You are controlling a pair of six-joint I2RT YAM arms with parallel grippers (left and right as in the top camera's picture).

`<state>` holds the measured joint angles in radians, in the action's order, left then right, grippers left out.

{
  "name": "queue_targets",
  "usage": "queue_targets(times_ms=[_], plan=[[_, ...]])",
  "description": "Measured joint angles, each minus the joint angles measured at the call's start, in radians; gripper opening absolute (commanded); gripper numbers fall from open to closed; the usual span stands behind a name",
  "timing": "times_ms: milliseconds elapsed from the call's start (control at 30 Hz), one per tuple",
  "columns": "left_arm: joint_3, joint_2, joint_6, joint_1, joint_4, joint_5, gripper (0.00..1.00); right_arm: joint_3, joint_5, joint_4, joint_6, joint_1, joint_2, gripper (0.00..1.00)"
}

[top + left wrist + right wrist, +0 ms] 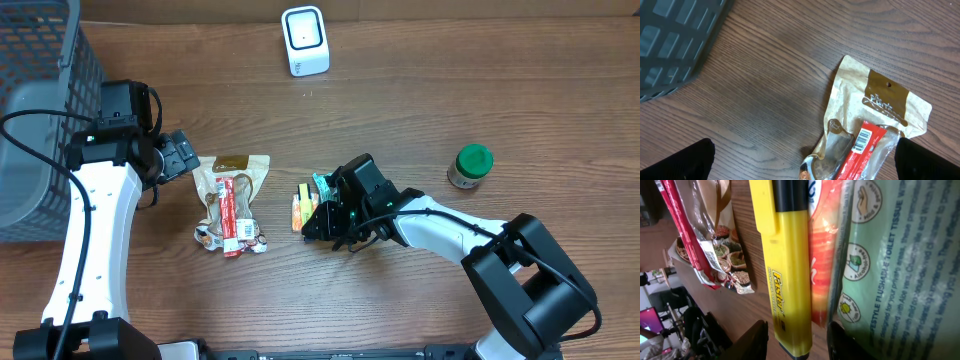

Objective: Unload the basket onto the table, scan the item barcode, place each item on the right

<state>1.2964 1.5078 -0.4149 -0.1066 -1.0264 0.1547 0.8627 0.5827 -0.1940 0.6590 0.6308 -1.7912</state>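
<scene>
The left pincer (pixel 182 156) gapes wide and empty beside the snack pouch (pixel 232 200), while the right pincer (pixel 320 222), part-open, straddles the yellow highlighter (pixel 785 270) on the bench (pixel 400 100), grip unclear.

Take your snack pouch (pixel 232 203) as mark: basket (pixel 50 60) left, highlighter (pixel 298 208) then tissue pack (pixel 322 186) just right, jar (pixel 470 166) far right, barcode scanner (pixel 304 40) behind.

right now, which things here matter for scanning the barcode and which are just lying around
job: scanner, yellow highlighter, right gripper straddling it

lying about: snack pouch, orange packet, tissue pack, green-lidded jar, basket
</scene>
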Motion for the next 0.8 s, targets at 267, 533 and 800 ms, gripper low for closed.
queue_targets(times_ms=[267, 533, 800], plan=[[0.0, 0.0, 0.0, 0.0, 0.0, 0.0, 1.0, -0.033, -0.015, 0.064, 0.041, 0.004, 0.0, 0.4], [0.0, 0.0, 0.0, 0.0, 0.0, 0.0, 1.0, -0.035, -0.025, 0.093, 0.064, 0.032, 0.0, 0.39], [0.0, 0.0, 0.0, 0.0, 0.0, 0.0, 1.0, -0.035, -0.031, 0.096, 0.091, 0.033, 0.0, 0.37]])
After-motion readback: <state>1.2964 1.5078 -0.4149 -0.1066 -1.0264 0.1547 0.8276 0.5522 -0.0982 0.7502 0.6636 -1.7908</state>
